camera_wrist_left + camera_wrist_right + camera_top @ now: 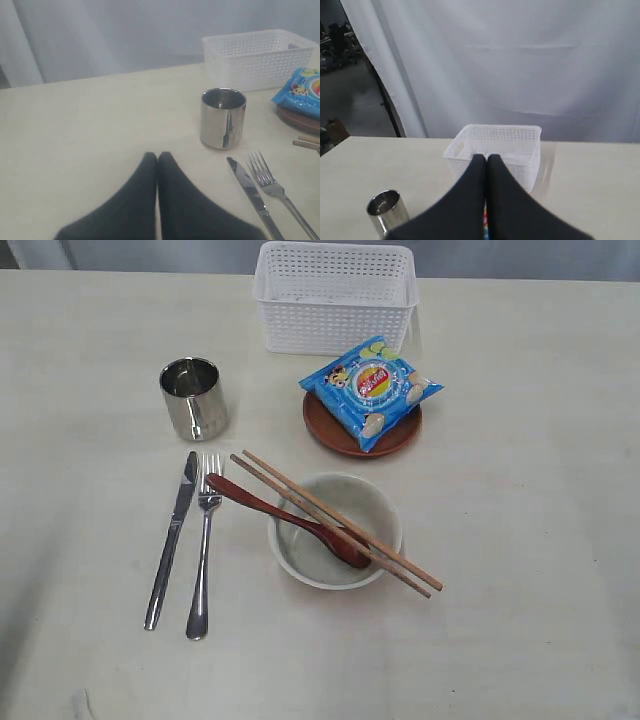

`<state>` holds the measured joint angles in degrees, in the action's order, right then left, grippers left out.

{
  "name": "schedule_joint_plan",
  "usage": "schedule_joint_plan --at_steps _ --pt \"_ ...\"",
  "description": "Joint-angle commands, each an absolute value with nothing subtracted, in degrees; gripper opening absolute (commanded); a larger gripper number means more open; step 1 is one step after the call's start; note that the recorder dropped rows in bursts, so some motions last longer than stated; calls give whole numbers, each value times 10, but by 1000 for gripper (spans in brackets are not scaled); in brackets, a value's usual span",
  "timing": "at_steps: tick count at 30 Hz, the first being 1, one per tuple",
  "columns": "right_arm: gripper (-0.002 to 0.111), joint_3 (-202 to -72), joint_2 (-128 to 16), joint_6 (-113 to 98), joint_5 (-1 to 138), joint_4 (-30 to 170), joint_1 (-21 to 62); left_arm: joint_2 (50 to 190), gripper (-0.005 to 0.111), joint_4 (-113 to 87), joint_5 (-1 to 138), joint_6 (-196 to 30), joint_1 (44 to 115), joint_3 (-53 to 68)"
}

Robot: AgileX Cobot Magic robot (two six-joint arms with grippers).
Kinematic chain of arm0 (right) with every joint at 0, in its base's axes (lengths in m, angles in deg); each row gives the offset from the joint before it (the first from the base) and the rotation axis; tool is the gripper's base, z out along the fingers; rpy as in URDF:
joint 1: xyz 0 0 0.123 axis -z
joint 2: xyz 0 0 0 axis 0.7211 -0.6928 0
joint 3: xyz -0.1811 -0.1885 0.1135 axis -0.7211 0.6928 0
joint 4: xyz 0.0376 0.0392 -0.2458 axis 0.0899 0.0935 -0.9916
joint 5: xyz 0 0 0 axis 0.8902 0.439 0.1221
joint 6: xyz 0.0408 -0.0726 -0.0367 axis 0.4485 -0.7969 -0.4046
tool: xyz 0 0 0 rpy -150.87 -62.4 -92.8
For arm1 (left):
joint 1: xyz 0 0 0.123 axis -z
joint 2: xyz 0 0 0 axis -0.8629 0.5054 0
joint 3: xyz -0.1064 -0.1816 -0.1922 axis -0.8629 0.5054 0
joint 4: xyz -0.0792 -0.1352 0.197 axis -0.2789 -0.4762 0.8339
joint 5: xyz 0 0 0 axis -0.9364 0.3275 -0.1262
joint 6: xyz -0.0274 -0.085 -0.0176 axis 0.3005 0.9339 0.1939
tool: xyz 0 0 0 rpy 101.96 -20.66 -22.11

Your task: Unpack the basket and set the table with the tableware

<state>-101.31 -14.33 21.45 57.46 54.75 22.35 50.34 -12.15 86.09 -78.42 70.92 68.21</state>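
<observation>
The white lattice basket (pixel 334 295) stands empty at the back of the table (pixel 520 540). A steel cup (pixel 194 397) is upright, with the knife (pixel 171 538) and fork (pixel 203 543) lying side by side in front of it. The off-white bowl (pixel 335 530) holds the reddish-brown spoon (pixel 285 520), and two chopsticks (pixel 335 522) lie across its rim. The brown plate (pixel 362 425) sits under a blue chips bag (pixel 370 388). My left gripper (pixel 157 156) is shut and empty, off to the side of the cup (pixel 223 117). My right gripper (pixel 486 158) is shut and empty, raised before the basket (pixel 495 152). Neither gripper shows in the exterior view.
White curtains hang behind the table's far edge (pixel 520 75). Bare tabletop spreads to the left of the cup (pixel 75 130) and to the right of the bowl and plate.
</observation>
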Motion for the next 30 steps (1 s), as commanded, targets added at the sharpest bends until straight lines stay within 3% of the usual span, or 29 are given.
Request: schedule_joint_plan --at_steps 1,26,30 --pt "-1 -1011 -114 167 566 517 227 502 0 -124 856 -782 709 683" --pt "-1 -1011 -118 162 532 521 227 502 0 -124 856 -782 709 683" --pt "-1 -1010 -85 164 527 524 278 502 0 -124 856 -782 709 683"
